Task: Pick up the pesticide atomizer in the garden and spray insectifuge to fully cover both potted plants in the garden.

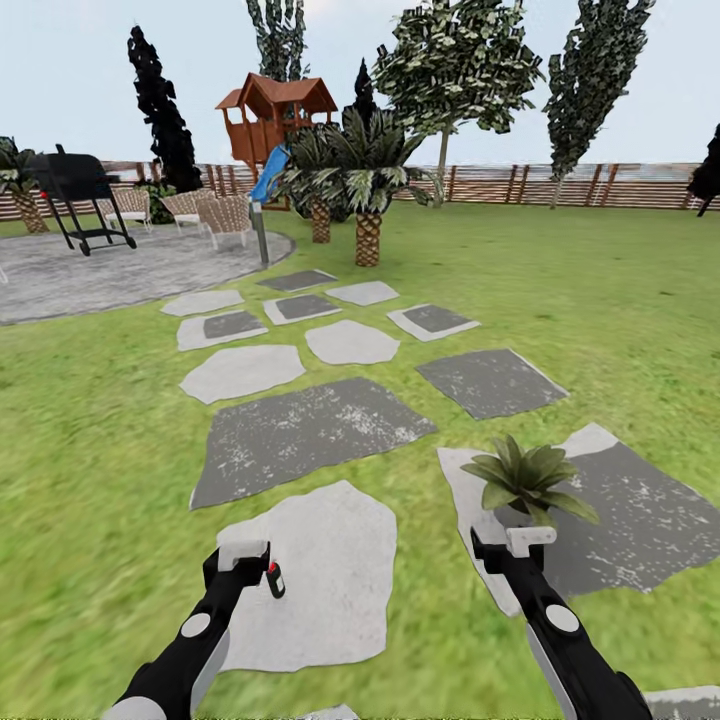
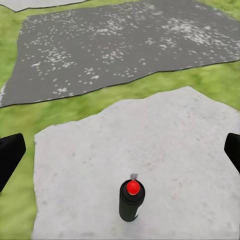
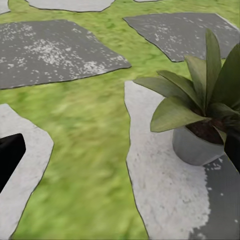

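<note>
In the head view the garden spreads out as green lawn (image 1: pixel 600 320) crossed by grey and white irregular stepping stones (image 1: pixel 310 430), with a round grey paved patio (image 1: pixel 120 270) at about ten o'clock and a slatted wooden fence (image 1: pixel 520 185) along the far edge. A black barbecue grill (image 1: pixel 78 195) and wicker chairs (image 1: pixel 225 215) stand on the patio, a red-brown wooden playhouse (image 1: pixel 275 115) rises behind them, and two short palm-like shrubs (image 1: pixel 368 175) sit near twelve o'clock.

The small black cylindrical pesticide atomizer with a red cap (image 1: pixel 275 580) stands upright on a pale white stepping stone (image 1: pixel 330 580) at about seven o'clock, just beside the tip of the left gripper (image 1: pixel 243 560). From the left wrist camera the same can (image 2: pixel 132 200) is between the two black fingers (image 2: pixel 10 155), which sit wide apart at the frame edges — open, touching nothing.

At about five o'clock a potted plant — a rosette of pointed green leaves in a round grey pot (image 1: pixel 528 485) — rests on a stone that is part white, part dark grey (image 1: pixel 640 520). The right gripper (image 1: pixel 515 545) hovers just short of it. The right wrist view shows the plant (image 3: pixel 200 110) close ahead, its leaves plain green, with the fingers (image 3: pixel 9 155) spread wide and empty.
</note>
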Controlling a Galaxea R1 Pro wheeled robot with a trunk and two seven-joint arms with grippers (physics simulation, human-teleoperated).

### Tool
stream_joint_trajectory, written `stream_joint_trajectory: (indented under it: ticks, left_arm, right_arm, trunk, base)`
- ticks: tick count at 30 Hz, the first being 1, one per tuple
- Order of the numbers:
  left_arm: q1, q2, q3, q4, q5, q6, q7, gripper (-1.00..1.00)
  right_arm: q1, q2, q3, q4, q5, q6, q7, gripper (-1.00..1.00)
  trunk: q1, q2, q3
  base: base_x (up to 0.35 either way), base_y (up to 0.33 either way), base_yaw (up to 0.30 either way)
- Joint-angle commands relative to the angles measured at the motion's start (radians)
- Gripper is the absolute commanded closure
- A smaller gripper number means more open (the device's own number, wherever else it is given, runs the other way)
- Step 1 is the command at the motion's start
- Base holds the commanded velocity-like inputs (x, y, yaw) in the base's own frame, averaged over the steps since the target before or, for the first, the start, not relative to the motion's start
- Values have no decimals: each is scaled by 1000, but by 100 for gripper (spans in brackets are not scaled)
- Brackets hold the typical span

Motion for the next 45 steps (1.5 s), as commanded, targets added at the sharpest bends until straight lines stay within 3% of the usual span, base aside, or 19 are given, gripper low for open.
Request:
stream_joint_trajectory:
  ticks: [1,9,45]
  left_arm:
    - [-2,-1,4,1,-3,-1,1,-100]
    - [-12,-4,4,6,-3,3,4,-100]
    - [-4,-3,-1,9,-3,-3,4,-100]
  right_arm:
    - [0,0,0,0,0,-3,1,-100]
    - [0,0,0,1,0,-3,0,-100]
    - [0,0,-1,-1,-1,-3,-1,-100]
  trunk:
    - [4,-8,-5]
    - [34,-64,-42]
    - [51,-72,-238]
  base:
    - [0,0,0]
    - [0,0,0]
    - [0,0,0]
